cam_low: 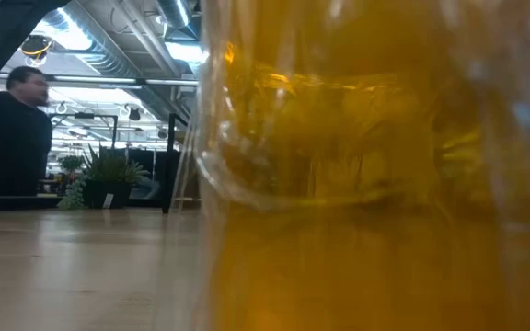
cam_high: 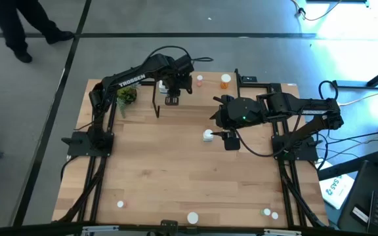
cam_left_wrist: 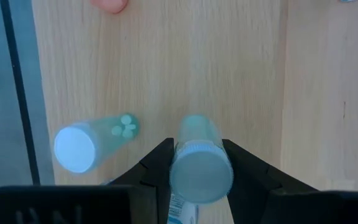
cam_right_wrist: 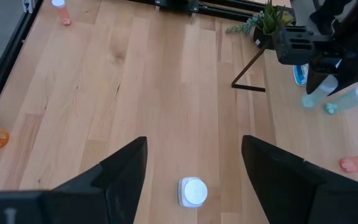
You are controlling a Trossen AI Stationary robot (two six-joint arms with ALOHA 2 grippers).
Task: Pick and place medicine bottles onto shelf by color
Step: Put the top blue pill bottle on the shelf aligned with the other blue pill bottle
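An orange bottle [cam_low: 375, 184] fills the low view, unsorted; the left gripper [cam_left_wrist: 199, 163] clamps a green bottle [cam_left_wrist: 199, 163] over the shelf [cam_left_wrist: 166, 68], beside another green one [cam_left_wrist: 92, 142]. The right gripper [cam_right_wrist: 194, 165], jaws apart, hangs above a white bottle [cam_right_wrist: 193, 191] at mid-frame; several wait along the bottom edge

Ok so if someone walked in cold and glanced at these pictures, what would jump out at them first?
Probably the left gripper over the shelf at the table's far edge, its fingers shut on a pale green bottle, with a second green bottle standing upright beside it. Next, the right gripper, open, above a white bottle mid-table. In the low view, an orange bottle right at the lens fills most of the picture.
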